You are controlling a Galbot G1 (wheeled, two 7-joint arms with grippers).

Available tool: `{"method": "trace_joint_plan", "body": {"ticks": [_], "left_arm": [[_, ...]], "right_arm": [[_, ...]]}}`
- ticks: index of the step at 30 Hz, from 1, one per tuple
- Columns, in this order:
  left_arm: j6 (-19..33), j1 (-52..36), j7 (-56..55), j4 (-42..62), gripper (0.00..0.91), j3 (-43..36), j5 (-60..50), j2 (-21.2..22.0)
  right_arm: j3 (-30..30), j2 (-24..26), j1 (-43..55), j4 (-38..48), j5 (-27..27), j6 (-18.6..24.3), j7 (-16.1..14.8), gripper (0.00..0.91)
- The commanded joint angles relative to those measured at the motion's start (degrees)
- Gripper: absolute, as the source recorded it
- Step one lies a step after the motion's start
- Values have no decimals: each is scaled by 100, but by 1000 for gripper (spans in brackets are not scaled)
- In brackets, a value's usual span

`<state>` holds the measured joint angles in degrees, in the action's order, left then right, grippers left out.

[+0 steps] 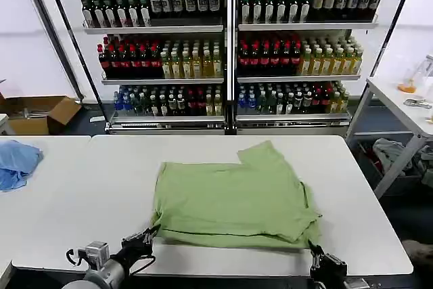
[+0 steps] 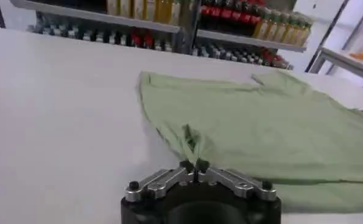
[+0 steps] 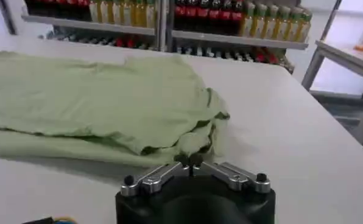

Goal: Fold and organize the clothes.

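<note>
The light green shirt (image 1: 233, 197) lies folded over on the white table (image 1: 81, 194), with a sleeve pointing toward the far edge. My left gripper (image 1: 147, 237) is at the shirt's near left corner. In the left wrist view it (image 2: 193, 165) is shut, and a pinched ridge of green fabric (image 2: 189, 141) runs up to its fingertips. My right gripper (image 1: 315, 252) is at the near right corner. In the right wrist view it (image 3: 190, 160) is shut against the bunched hem of the shirt (image 3: 96, 97). Buttons and chest print are hidden.
A light blue cloth (image 1: 17, 162) lies at the table's left edge. Behind the table stand shelves of bottles (image 1: 226, 45). There is a cardboard box (image 1: 37, 113) on the floor at left and a side table (image 1: 402, 99) at right. The table's near edge lies just below the grippers.
</note>
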<state>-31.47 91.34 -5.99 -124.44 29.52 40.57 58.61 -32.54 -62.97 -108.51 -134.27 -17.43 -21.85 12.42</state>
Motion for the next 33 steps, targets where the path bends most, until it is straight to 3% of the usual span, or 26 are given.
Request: {"method": "trace_joint_plan", "body": {"ticks": [1,5,6,10,17,20,26,33], "left_arm": [[-104,234,-51,-630,907,516,25,-264],[120,-162,-243,-445,907,555,73,-367],[178,-458,-285,-247,907,441,94,-427],[326,-1579,-382,678,907,44,97,-576],[262,-3559,-627,2140,907,-1351,-52,-449],[144,-4105,-670,2844,907,-1839,-95,-288],[146,-5005,-653,3865,907,-2514,-363,29],[128,-5569,-706,4564,907,-2915,-339,369]], "right_arm": [[-324,41,-145,-637,192,379,86,907],[-377,296,454,-584,-194,486,227,907],[-310,411,980,-338,-400,469,294,907],[88,625,2487,523,-1140,55,634,907],[1230,631,4755,2468,-1838,-581,906,907],[1817,608,5849,3501,-1917,-608,838,907],[2443,299,7006,4880,-2267,-767,774,907],[3021,-142,8023,6009,-1903,-705,444,907]]}}
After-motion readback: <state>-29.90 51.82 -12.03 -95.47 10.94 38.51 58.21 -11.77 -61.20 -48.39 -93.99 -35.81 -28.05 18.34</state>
